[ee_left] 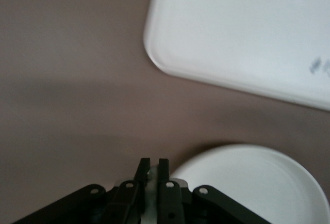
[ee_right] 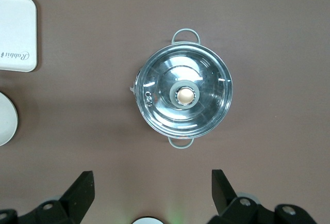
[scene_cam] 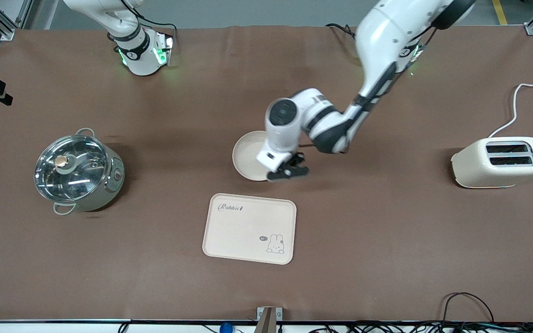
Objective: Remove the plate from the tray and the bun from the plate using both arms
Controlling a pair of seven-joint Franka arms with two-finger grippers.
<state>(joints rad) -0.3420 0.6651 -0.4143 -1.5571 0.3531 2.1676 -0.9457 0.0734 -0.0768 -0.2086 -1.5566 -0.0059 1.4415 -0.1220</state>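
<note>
The round cream plate (scene_cam: 247, 155) is near the table's middle, farther from the front camera than the tray. My left gripper (scene_cam: 288, 169) is shut in the air near the plate, at the edge toward the left arm's end. In the left wrist view the black fingers (ee_left: 143, 168) are closed, and the plate (ee_left: 252, 182) shows beside them. My right gripper (ee_right: 152, 182) is open and empty, high over the table near the pot. The right arm waits. The bun is not in view.
The rectangular cream tray with the rabbit drawing (scene_cam: 249, 229) lies nearer the front camera than the plate, also in the left wrist view (ee_left: 242, 33). A lidded steel pot (scene_cam: 77, 170) stands toward the right arm's end. A cream toaster (scene_cam: 500, 162) stands toward the left arm's end.
</note>
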